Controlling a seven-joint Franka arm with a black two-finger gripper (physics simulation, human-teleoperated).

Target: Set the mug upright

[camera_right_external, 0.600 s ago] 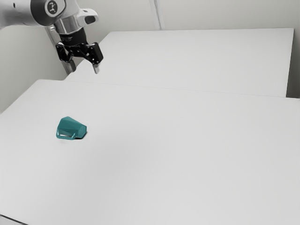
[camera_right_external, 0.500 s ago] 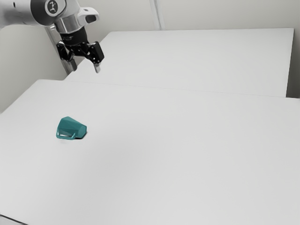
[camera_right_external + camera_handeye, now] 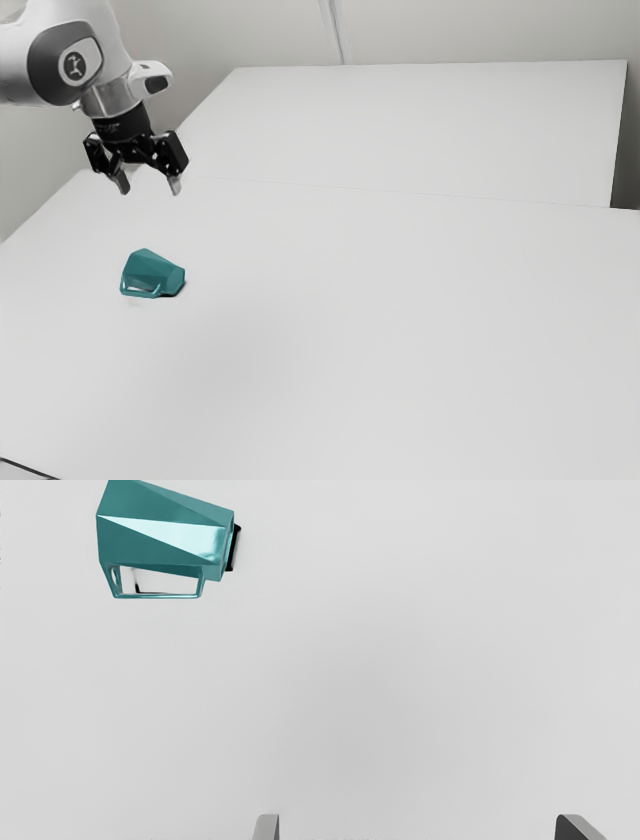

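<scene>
Mug (image 3: 155, 272) and table (image 3: 400, 340) touch: the blue-green mug lies on its side, near the exterior view's left, with its fat end pointing left and its thin end right. The gripper (image 3: 150, 188) is up in the air, well apart from it, with its two fingers wide open and holding nothing. I think the mug is hard and not very heavy, and it could chip if it gets a big bump. Its shiny, flat sides look slippery and get thinner toward one end, so a squeeze there might slide off. A good place to grab could be the body, one finger on each side, away from the thin handle (image 3: 157, 597), which might make it twist. I can't see inside the mug or the side that is underneath. The wrist view cuts off a bit of its body at the edge. Something dark by the thin end is probably just a shadow, but it is hard to tell.
</scene>
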